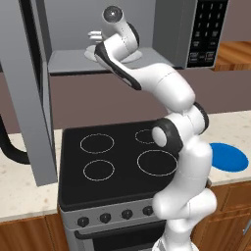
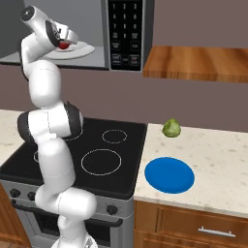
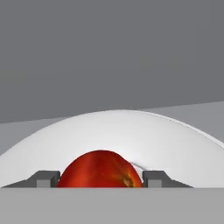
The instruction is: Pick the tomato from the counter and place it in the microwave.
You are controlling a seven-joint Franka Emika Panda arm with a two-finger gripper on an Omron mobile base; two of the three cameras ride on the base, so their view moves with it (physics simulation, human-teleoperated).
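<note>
Base cameras flanking, hand camera close

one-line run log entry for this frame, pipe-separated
phase: place | gripper: shut on tomato | location: inside microwave, over white plate | release: not yet

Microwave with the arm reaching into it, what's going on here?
The white arm has reached up into the open microwave above the stovetop. Its gripper holds the tomato between its fingertips, over the white plate inside; whether the tomato touches the plate cannot be told. It has not been let go. On the counter to the right sit a blue disc and a light-green lumpy object.
</note>
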